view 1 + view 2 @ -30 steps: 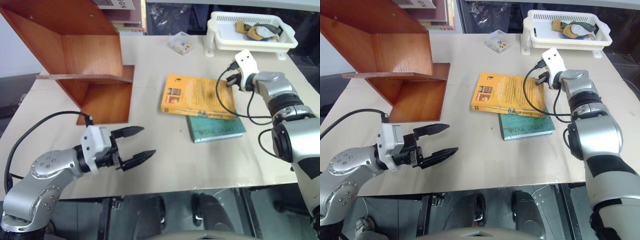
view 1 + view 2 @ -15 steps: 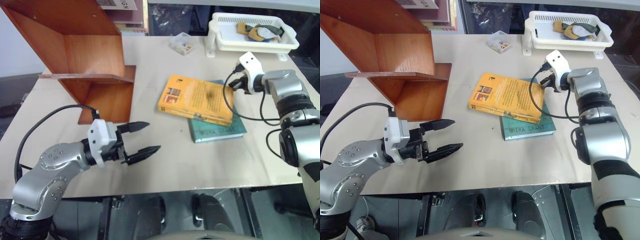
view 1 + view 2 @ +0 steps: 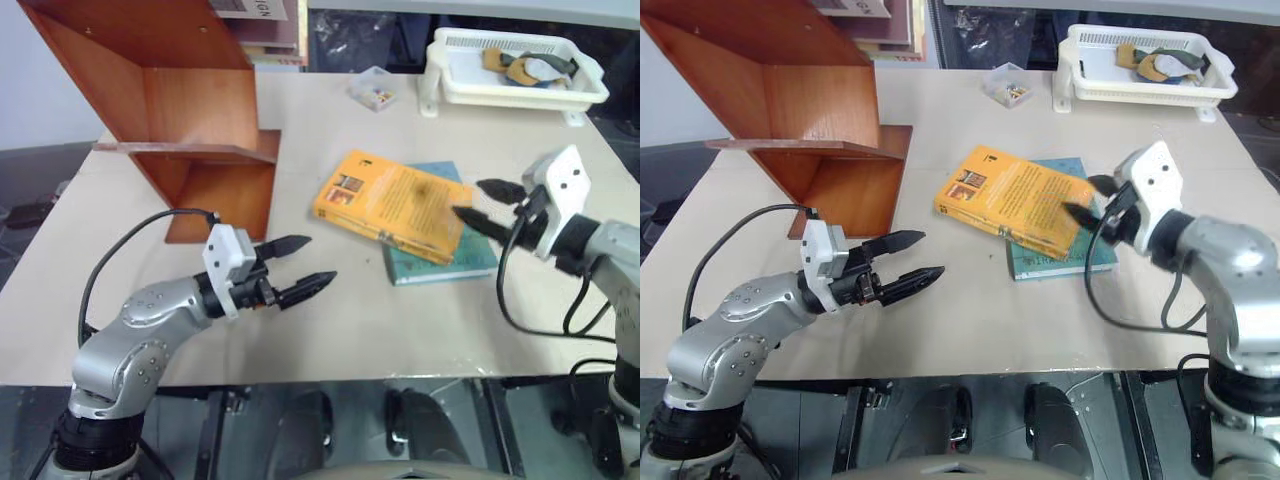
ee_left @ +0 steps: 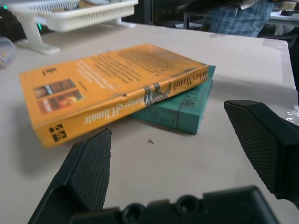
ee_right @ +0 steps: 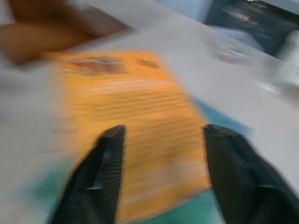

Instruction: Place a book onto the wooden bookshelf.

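Since a second ago the right pincer (image 3: 487,205) has pulled back from the far edge of the book (image 3: 393,203) to its near right corner, and its fingers, closed before, now stand apart with nothing between them. That book has also been turned a little and now lies skewed across the teal-green book (image 3: 447,257) beneath it, its right end propped on top while its left end overhangs onto the desk (image 3: 400,320). The left pincer (image 3: 305,264) has edged toward the pair; it hovers over bare desk short of the book's spine, its fingers spread wide and empty, touching nothing. Between this pincer and the spine the surface is open, as is the strip along the near edge of the desk. The wooden bookshelf (image 3: 190,105) stands at the far left, well apart from the books, with free desk between its lower panel and the orange cover. A white basket (image 3: 520,70) sits at the far right corner, and a small clear box (image 3: 372,88) lies just beside it.
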You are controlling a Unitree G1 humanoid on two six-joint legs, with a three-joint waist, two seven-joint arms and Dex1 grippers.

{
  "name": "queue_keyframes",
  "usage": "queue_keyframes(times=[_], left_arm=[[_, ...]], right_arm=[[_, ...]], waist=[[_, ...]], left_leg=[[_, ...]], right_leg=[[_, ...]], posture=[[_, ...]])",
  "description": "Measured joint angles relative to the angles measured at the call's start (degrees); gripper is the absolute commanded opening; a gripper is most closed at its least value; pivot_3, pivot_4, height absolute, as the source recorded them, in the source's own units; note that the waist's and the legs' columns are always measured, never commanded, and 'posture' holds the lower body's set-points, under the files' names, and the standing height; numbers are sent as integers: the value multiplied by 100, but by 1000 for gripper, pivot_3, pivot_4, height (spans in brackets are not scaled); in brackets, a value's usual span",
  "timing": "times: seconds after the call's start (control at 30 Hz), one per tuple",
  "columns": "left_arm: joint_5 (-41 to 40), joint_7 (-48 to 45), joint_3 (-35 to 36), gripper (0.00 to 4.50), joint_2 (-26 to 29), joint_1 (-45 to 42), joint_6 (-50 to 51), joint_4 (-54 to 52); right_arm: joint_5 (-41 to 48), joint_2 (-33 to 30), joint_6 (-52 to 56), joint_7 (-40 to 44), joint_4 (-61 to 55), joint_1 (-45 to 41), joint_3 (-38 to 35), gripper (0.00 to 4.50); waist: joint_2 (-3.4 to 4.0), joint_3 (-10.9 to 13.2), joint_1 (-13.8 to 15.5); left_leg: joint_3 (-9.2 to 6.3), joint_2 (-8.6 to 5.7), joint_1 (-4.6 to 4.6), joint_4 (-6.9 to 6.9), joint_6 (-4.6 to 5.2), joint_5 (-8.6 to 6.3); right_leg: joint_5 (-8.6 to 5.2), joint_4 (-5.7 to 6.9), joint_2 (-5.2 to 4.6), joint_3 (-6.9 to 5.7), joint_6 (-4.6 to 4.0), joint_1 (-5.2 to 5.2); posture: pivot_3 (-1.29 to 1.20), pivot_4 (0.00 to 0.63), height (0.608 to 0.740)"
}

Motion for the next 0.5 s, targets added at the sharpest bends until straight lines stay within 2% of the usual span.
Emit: queue_keyframes(times=[0.07,0.2,0.33,0.43,0.5], left_arm=[[73,-4,-58,4500,-23,-47,-1,166],[277,-108,-260,4500,-53,-205,-65,476],[269,-141,-288,4500,-115,-397,-15,671],[-65,94,-267,4500,-291,-573,543,830],[-372,334,-242,4500,-477,-650,964,892]], right_arm=[[376,132,389,-105,-783,635,-129,4394],[1511,-291,191,-740,-1212,1832,-560,4394],[2271,-598,-440,-1470,-1214,2365,-645,4394],[2911,-695,-1196,-2183,-1215,2801,-644,4394],[3081,-1002,-1586,-2475,-1215,3007,-616,4394]], waist=[[-7,-3,21],[-8,-1,5],[-11,-1,-2],[-12,0,8],[-19,2,1]], left_leg=[[-6,2,19,0,0,-1],[3,2,53,2,0,-2],[-5,1,53,1,1,-2],[-9,0,49,1,3,-2],[-7,0,50,1,4,-2]], right_leg=[[-2,1,1,-5,-3,19],[-15,-2,-15,2,-24,48],[-16,-2,-12,-2,-26,51],[-16,-4,-8,-1,-24,52],[-17,-8,-11,1,-23,53]], posture=[[0,150,740],[0,150,740],[0,150,740],[0,150,740],[0,150,740]])
